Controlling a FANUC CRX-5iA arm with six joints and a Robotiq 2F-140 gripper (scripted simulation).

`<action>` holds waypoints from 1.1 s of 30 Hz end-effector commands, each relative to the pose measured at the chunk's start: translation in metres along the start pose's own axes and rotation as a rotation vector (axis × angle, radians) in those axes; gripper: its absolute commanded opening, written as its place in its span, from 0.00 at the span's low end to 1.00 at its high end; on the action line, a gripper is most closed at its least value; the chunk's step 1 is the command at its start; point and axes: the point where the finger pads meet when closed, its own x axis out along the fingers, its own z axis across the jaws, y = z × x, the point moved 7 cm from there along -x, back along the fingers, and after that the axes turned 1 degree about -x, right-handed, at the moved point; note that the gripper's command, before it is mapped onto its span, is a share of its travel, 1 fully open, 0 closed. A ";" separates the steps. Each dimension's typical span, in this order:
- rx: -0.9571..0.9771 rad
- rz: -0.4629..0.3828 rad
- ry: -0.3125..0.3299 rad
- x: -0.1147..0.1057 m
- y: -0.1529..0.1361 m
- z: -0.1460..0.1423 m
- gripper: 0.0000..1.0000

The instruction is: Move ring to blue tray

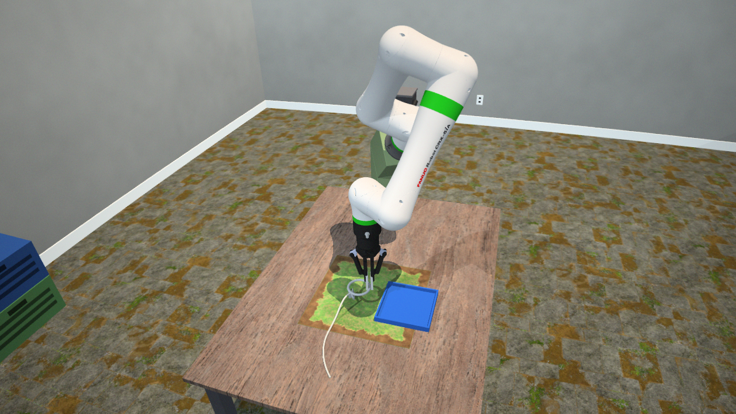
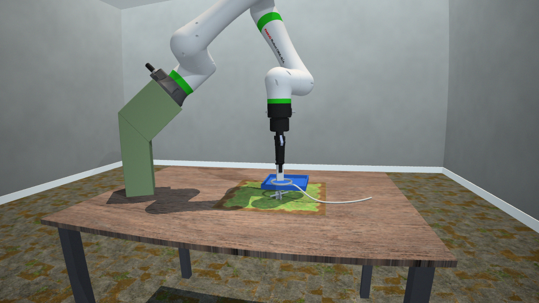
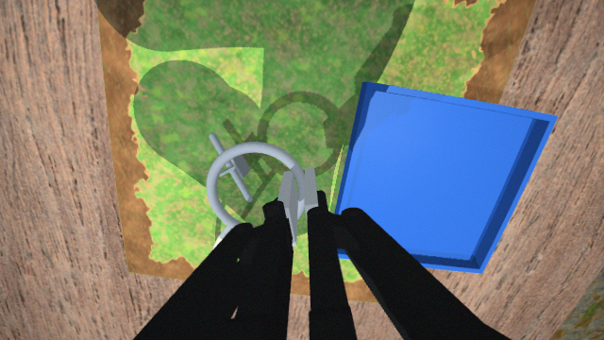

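Your gripper [image 3: 298, 189] is clamped on the rim of the ring [image 3: 226, 161], which hangs level in the air above the stake [image 3: 232, 171] over the green mat [image 3: 189, 85], just beside the blue tray [image 3: 514, 189].
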 end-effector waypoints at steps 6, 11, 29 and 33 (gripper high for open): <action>0.096 0.002 0.004 0.000 -0.014 0.034 0.10; 0.137 0.002 0.004 0.000 -0.020 0.049 0.10; 0.338 0.002 0.004 0.000 -0.049 0.120 0.10; 0.378 0.002 0.004 0.000 -0.055 0.134 0.10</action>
